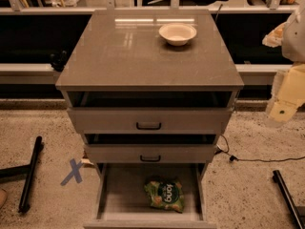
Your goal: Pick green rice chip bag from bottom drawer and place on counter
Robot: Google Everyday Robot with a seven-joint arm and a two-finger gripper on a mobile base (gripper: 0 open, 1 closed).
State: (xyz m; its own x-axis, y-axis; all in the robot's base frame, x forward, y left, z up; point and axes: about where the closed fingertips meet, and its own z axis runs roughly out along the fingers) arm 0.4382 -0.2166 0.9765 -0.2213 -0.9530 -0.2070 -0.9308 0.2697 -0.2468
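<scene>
The green rice chip bag lies flat on the floor of the bottom drawer, right of the middle. The drawer is pulled out towards me. The counter is the glossy grey-brown top of the cabinet above it. My gripper hangs at the right edge of the view, beside the cabinet above the height of the upper drawer. It is well above and to the right of the bag, and it touches nothing that I can see.
A white bowl stands on the counter's far right part. Two shut drawers with black handles sit above the open one. A black cable and black bars lie on the floor, with a blue X mark at the left.
</scene>
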